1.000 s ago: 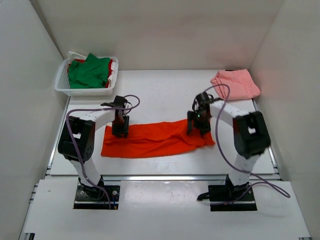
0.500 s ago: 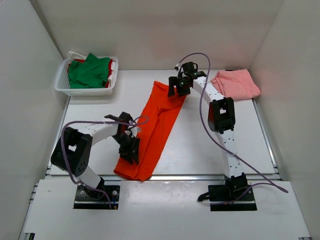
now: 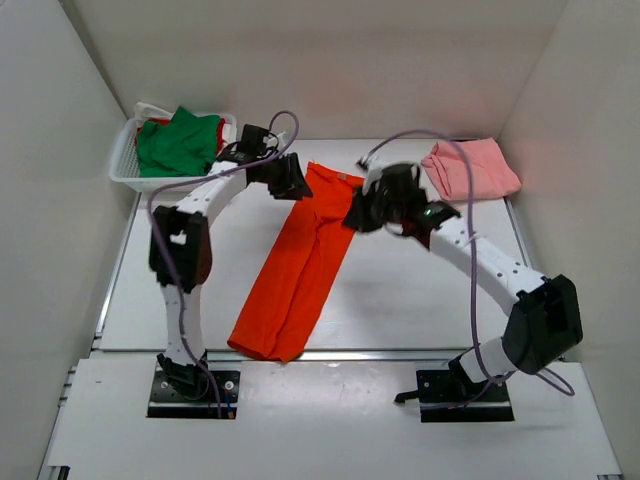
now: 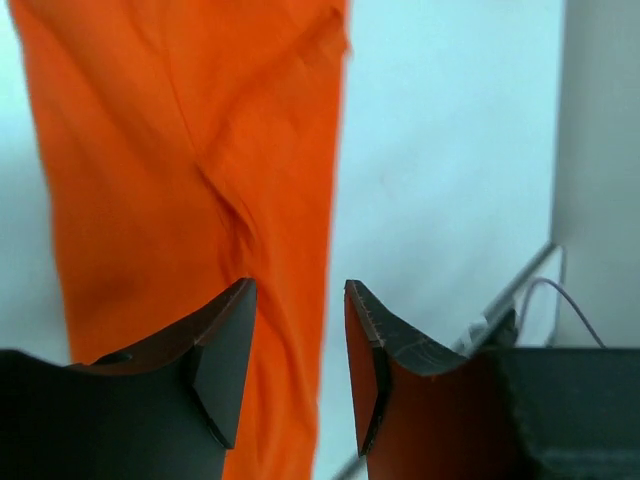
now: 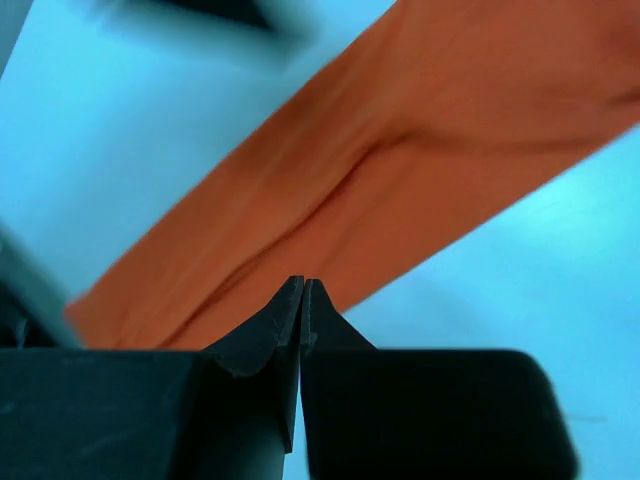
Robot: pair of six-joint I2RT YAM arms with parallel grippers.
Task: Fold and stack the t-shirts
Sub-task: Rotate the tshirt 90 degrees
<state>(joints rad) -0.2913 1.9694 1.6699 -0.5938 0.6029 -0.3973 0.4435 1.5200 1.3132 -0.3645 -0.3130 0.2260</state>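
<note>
Orange-red t-shirt (image 3: 303, 262) lies as a long folded strip diag. across worktop (image 3: 430, 290), near end right at front edge. Left claw (image 3: 292, 180) is parted & empty over its far end. Right claw (image 3: 357, 217) is clenched on nothing, just beside it. Risks: pinching only one layer would unfold the strip; a drag twd the front could tip it off the edge.

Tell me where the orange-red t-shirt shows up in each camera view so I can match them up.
Top external: the orange-red t-shirt lies as a long strip slanting from far centre to the near edge, left of centre.
Left wrist: the orange-red t-shirt fills the upper left and runs down the frame.
Right wrist: the orange-red t-shirt is a diagonal band from lower left to upper right.
Shared landmark: the pale table bordering it.
</note>
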